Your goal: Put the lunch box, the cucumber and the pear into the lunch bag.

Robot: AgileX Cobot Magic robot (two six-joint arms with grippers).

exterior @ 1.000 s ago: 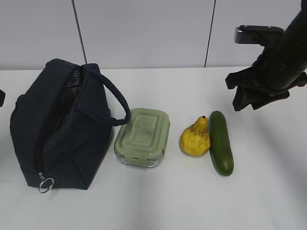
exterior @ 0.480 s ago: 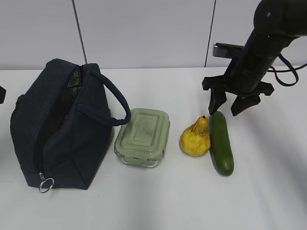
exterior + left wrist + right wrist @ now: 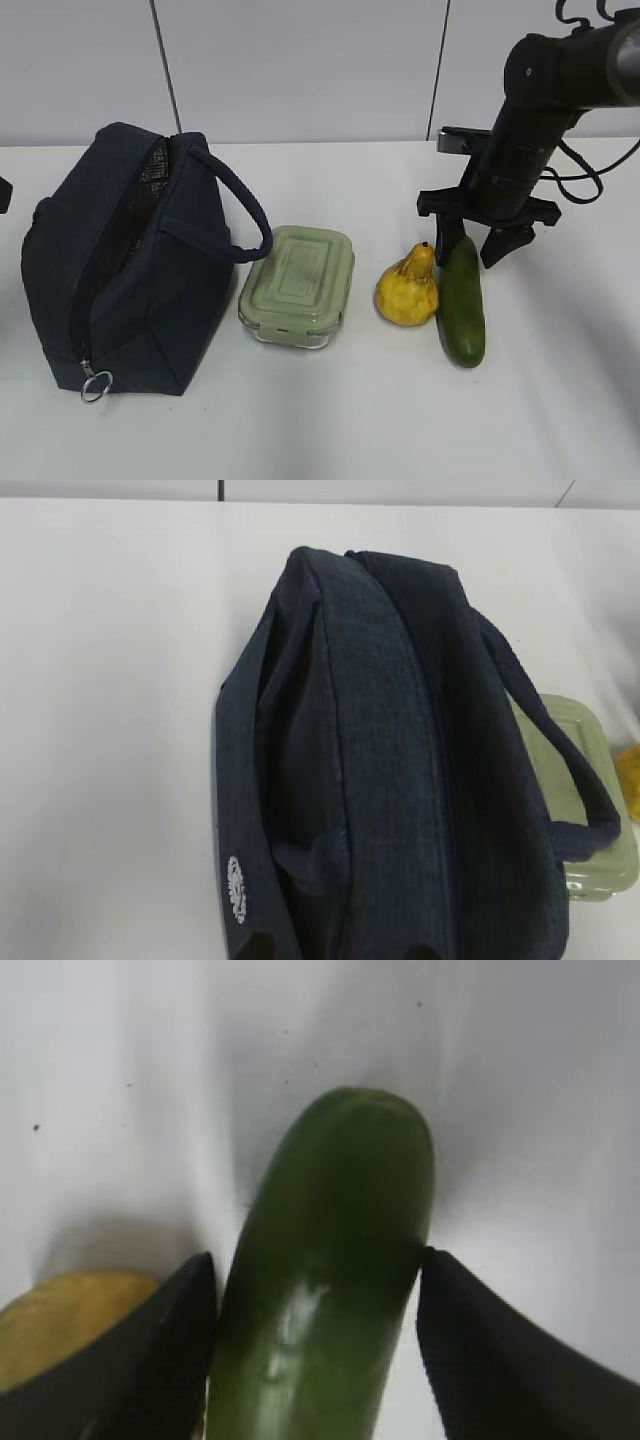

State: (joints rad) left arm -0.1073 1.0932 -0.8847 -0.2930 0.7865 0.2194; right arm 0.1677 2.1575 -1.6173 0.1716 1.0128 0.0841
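Here the right gripper (image 3: 479, 244) stands with its jaws apart around the far end of the cucumber (image 3: 462, 300), which lies on the bench (image 3: 330, 420) beside the pear (image 3: 407, 288). The left gripper is out of view; the lunch box (image 3: 298, 285) sits beside the lunch bag (image 3: 120, 265).

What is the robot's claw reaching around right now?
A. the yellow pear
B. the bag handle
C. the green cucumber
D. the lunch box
C. The right gripper has one finger on each side of the cucumber, while the pear sits beside it and the lunch box lies farther left.
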